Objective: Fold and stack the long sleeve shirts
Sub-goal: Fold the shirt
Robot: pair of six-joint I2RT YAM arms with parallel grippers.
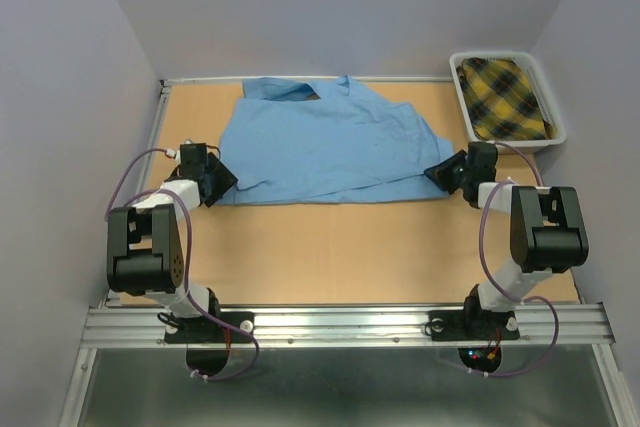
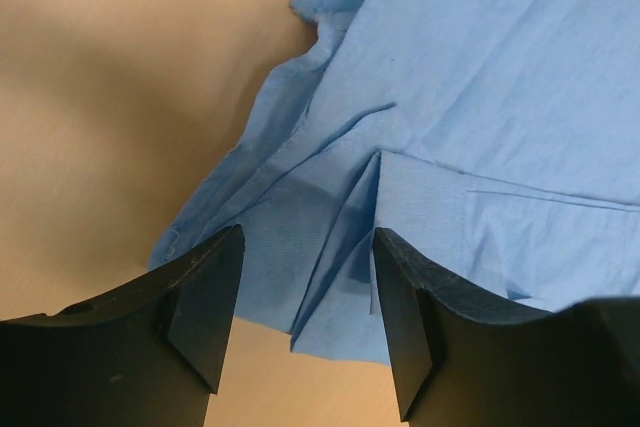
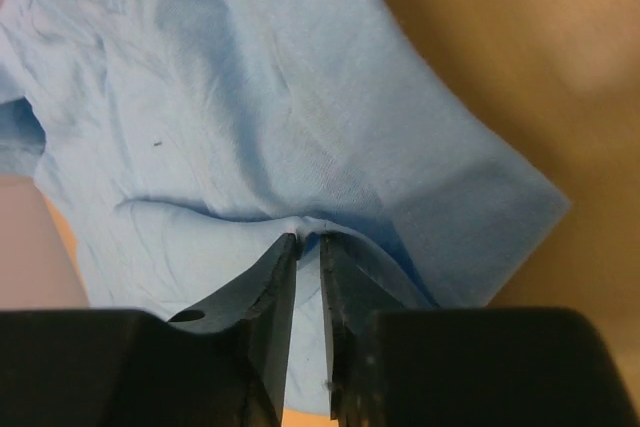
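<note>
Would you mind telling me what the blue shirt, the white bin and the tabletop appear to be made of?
Blue shirt: thin matte cloth, going by its creases and folds.
White bin: probably smooth plastic, from its moulded rim.
Tabletop: perhaps matte wood-look board, evenly tan.

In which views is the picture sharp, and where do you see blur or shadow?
Top external: evenly lit and sharp, with only a thin shadow under the blue shirt. Left wrist: the shirt is sharp, the table behind is soft with broad shadows. Right wrist: cloth near the jaws is sharp; the table is blurred.
</note>
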